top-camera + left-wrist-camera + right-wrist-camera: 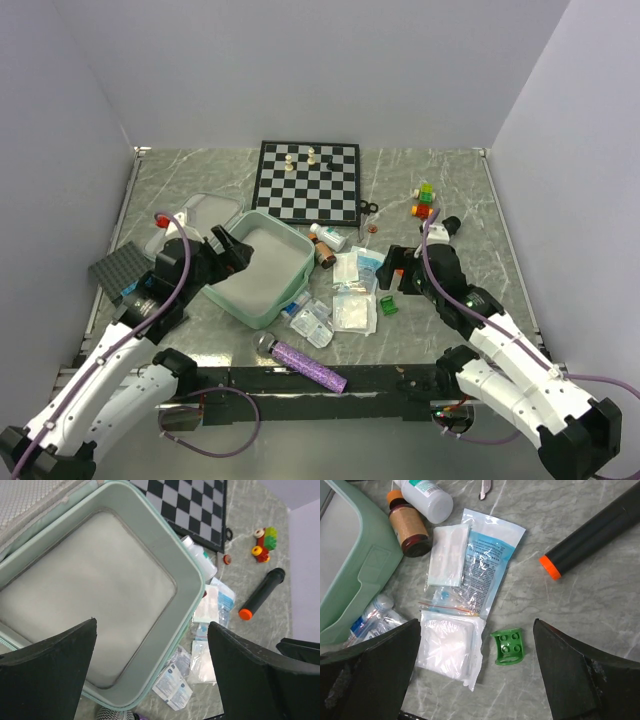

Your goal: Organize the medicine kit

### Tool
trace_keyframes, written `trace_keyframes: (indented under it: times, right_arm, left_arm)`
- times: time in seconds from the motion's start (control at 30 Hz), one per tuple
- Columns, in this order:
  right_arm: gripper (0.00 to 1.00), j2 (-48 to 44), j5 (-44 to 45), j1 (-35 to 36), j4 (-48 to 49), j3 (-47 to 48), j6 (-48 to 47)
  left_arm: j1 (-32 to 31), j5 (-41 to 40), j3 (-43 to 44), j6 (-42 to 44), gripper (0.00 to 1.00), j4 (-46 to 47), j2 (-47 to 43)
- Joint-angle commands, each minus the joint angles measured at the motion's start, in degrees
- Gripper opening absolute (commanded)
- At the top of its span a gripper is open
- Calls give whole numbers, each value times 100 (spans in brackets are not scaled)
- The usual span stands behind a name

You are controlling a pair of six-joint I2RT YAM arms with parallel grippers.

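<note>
The medicine kit (262,268) lies open and empty, with the left gripper (150,625) spread wide above its grey lining. Beside the kit, the right gripper (476,625), equally spread, hangs over a gauze packet (449,650). It would do best to descend squarely, pinch one edge, and avoid dragging the neighbouring sachets (487,560).

Case (365,565): mint-green outside, grey lining, under left gripper (150,622) (blk fingers). Chessboard (307,185) beyond it: blk & wht checks. Table (600,610): grey-green marble w/ pale veins. Under right gripper (476,622) (blk too): clear packet (487,555) w/ blue print, wht gauze pad (447,650), small green studded brick (509,647). Ahead-left of it: wht bottle (427,497) w/ teal label, brown bottle (410,530) w/ orange cap. Ahead-right: blk tube (590,535), orange tip. Farther out: red, yellow & green toy blocks (425,200). Behind both grippers: purple glitter stick (310,366), grey head. Left of left gripper: dark grey studded plate (118,268). Arms (505,370) wht, cables (180,280) purple.
</note>
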Motion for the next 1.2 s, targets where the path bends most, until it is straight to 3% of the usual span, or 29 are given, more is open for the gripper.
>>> trace_keyframes:
  times: [0.0,0.33,0.47,0.77,1.17]
  right_arm:
    - [100,49,48,-26,14,286,-69]
    - [95,804,-321,18,524,637,-544]
    - [93,1752,-155,176,525,1400,-738]
    - [92,4134,-189,220,525,3061,-1151]
    - [92,6034,-621,334,454,4399,-1450]
  left_arm:
    - [-9,36,163,122,96,171,171]
    - [-18,360,-101,262,96,567,136]
    - [-9,448,-13,253,99,514,276]
    - [-18,721,-329,104,93,637,48]
    - [-18,774,-163,262,95,330,153]
